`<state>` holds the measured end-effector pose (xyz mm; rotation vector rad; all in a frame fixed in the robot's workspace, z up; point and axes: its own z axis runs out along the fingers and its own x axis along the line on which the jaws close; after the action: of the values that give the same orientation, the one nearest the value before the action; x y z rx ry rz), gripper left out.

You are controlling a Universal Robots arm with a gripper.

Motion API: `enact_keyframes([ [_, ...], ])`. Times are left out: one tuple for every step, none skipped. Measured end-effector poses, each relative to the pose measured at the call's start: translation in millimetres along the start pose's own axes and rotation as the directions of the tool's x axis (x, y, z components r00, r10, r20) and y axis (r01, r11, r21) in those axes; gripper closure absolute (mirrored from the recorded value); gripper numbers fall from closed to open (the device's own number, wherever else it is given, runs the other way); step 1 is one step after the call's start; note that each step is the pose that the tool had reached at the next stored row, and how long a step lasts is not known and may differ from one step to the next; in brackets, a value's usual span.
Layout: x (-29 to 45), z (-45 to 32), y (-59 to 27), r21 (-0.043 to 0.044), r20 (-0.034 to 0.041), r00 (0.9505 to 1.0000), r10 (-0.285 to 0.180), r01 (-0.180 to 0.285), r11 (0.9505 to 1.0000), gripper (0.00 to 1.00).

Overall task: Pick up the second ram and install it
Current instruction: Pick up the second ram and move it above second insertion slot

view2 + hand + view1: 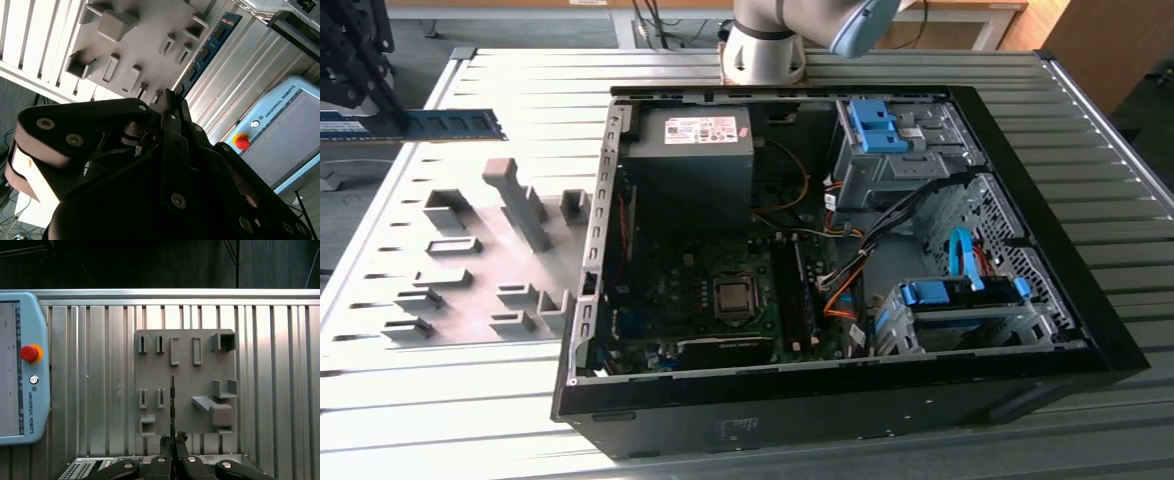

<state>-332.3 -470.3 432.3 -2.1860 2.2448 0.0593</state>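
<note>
I see the end effector [173,441] clenched on the second ram [172,400], held edge-on over the grey holder plate [186,382] on the surface [100,390].

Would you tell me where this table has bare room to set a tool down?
Bare ribbed table lies on the camera side of the grey holder plate and beside the computer case on the exterior view's right. The plate's blocks and the case's inside are crowded. The gripper holds the second ram beyond the plate.
</note>
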Motion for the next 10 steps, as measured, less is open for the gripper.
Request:
enact_keyframes([
  [0.0, 0.0, -0.8, 0.0, -0.0001, 1.0, 0.0, 0.0, 1.0, 0.86],
  [-0.1, -0.1, -1.6, -0.0001, 0.0, 1.0, 0.0, 0.0, 1.0, 0.86],
  [-0.1, 0.0, -2.3, 0.0, 0.0, 1.0, 0.0, 0.0, 1.0, 0.86],
  [-0.1, -0.1, -3.1, -0.0001, 0.0, 1.0, 0.0, 0.0, 1.0, 0.86],
  [-0.1, -0.1, -3.8, 0.0, 0.0, 1.0, 0.0, 0.0, 1.0, 0.86],
  [-0.1, -0.1, -4.5, 0.0, 0.0, 1.0, 0.0, 0.0, 1.0, 0.86],
  [-0.1, -0.2, -5.3, -0.0001, -0.0001, 1.0, 0.0, 0.0, 1.0, 0.86],
  [-0.2, -0.1, -6.0, 0.0, 0.0, 1.0, 0.0, 0.0, 1.0, 0.86],
  [-0.2, -0.2, -6.7, 0.0, 0.0, 1.0, 0.0, 0.0, 1.0, 0.86],
  [-0.2, -0.2, -7.5, 0.0, 0.0, 1.0, 0.0, 0.0, 1.0, 0.86],
])
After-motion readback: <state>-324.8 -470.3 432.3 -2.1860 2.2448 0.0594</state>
